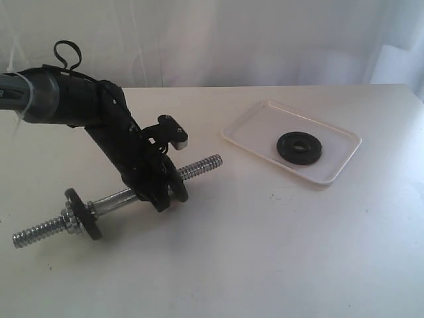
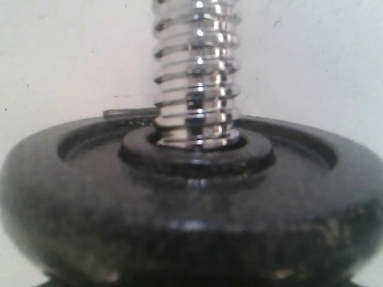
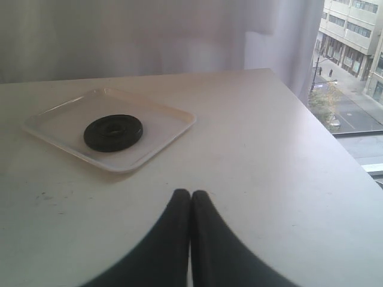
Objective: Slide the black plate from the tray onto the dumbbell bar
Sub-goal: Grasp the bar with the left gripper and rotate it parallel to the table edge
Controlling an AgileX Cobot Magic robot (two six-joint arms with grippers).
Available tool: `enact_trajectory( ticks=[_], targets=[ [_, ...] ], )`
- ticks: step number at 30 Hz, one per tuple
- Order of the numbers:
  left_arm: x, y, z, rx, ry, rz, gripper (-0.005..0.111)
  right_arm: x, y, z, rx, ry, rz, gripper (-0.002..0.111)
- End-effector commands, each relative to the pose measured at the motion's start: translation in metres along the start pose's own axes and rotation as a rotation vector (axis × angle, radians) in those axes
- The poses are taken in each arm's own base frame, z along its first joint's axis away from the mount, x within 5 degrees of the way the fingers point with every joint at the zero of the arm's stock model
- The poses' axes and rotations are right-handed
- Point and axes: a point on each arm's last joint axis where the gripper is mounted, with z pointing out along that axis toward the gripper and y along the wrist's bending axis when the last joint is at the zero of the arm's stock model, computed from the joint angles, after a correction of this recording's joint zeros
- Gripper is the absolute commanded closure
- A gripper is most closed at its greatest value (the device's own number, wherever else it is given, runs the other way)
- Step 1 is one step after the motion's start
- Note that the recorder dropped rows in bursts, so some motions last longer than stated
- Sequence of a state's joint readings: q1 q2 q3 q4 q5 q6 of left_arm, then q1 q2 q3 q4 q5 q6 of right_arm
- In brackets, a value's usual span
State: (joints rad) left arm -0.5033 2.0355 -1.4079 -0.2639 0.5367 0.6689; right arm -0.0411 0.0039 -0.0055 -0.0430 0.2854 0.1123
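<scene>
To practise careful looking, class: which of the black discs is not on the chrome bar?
The black plate lying flat in the white tray. The left-end disc and the disc filling the left wrist view are both threaded on the dumbbell bar.

L pincer (image 1: 169, 197) clamped; R pincer (image 3: 190, 198) closed

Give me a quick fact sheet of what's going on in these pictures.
black plate: lying flat in the white tray, untouched
dumbbell bar: chrome, with two black discs already on it and both threaded ends bare
left hand: appears clamped around the bar's middle
right hand: shut, empty, above the table, short of the tray
progress: plate not yet on the bar
</scene>
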Motion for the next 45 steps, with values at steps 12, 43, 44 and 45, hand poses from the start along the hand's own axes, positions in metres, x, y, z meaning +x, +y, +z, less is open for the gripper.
enact_trajectory(
  ticks=[12,43,44,45],
  targets=[
    [-0.010,0.001,-0.001,-0.026,-0.102,0.152,0.107,0.001,-0.001,0.000,0.006,-0.001,-0.009,0.108],
    [-0.044,-0.007,0.004,0.055,-0.441,0.325,0.107,0.001,-0.001,0.000,0.006,-0.001,-0.007,0.108],
    [-0.044,-0.007,0.004,0.055,-0.441,0.322,0.107,0.001,-0.001,0.000,0.006,-0.001,-0.007,0.108],
    [-0.044,-0.008,0.004,0.061,-0.440,0.323,0.107,0.001,-0.001,0.000,0.006,-0.001,-0.007,0.108]
  ],
)
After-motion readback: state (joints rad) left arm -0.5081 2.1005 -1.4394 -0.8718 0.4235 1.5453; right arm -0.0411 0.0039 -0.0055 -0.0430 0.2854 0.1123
